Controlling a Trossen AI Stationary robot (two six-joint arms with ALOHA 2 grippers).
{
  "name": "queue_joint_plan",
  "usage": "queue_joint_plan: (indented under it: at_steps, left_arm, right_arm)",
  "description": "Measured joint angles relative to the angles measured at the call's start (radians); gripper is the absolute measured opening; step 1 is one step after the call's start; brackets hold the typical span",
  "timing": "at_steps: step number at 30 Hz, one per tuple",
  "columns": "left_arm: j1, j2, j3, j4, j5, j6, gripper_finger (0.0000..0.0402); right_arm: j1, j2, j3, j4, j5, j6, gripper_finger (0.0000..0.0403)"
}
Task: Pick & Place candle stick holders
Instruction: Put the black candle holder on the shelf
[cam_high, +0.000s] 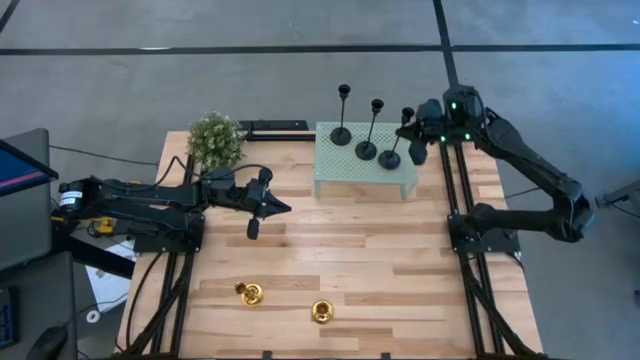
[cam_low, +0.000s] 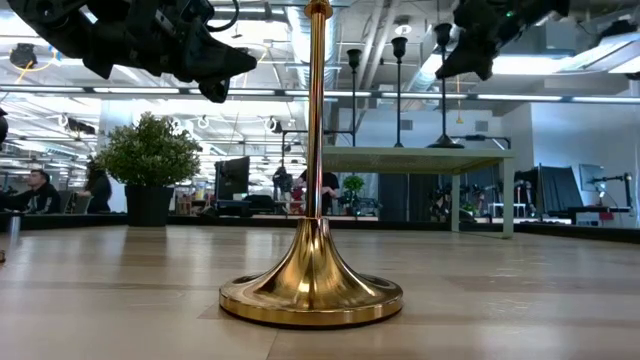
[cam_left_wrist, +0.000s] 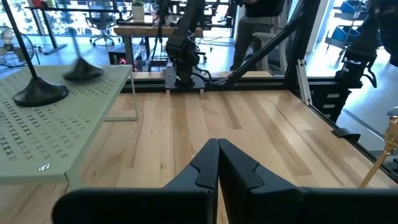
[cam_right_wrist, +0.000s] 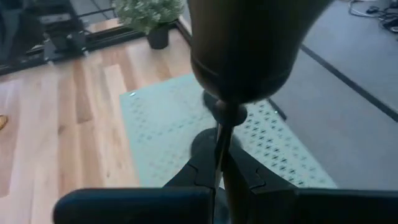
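1. The right pincer (cam_high: 412, 132) is hanging at the far right part of the surface (cam_high: 400, 270), over the right end of the mesh stand (cam_high: 340, 170). It is pinching the thin stem of the rightmost black holder (cam_high: 392, 152) high up, just under the cup; the wrist view is showing the stem running between the pressed fingers.
2. That holder's long axis is standing roughly upright, its round base over or on the stand's right end; whether it is resting there or lifted I cannot tell.
3. Two more black holders (cam_high: 342, 118) (cam_high: 368, 130) are standing on the stand just to its left, so any sideways travel is wanting care toward that side; the stand's right edge is lying close on the other side.
4. The left pincer (cam_high: 262, 208) is waiting, pressed together, above the left middle of the surface, near the plant (cam_high: 216, 140).
5. Two gold holders (cam_high: 250, 292) (cam_high: 321, 312) are standing near the near edge, nearer the left arm.
6. The middle of the surface is offering open room for moving.
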Motion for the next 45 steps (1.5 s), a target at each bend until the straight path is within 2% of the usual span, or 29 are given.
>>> queue_joint_plan:
  at_steps: [8,16,22,28,45]
  left_arm:
    - [0.0,0.0,0.0,-0.001,0.0,0.0,0.0008]
    - [0.0,0.0,0.0,-0.007,0.0,0.001,0.0008]
    - [0.0,0.0,0.0,-0.008,0.0,0.001,0.0008]
    - [0.0,0.0,0.0,-0.008,0.0,0.006,0.0008]
    - [0.0,0.0,0.0,-0.008,0.0,0.008,0.0008]
  right_arm:
    - [-0.06,0.163,0.194,-0.074,-0.001,-0.051,0.0]
    - [-0.122,0.287,0.248,-0.084,0.003,-0.067,0.0]
    - [-0.167,0.296,0.248,-0.026,0.002,-0.07,0.0]
    - [-0.205,0.294,0.248,-0.017,-0.065,-0.071,0.0]
    - [-0.22,0.294,0.185,0.05,-0.126,-0.077,0.0]
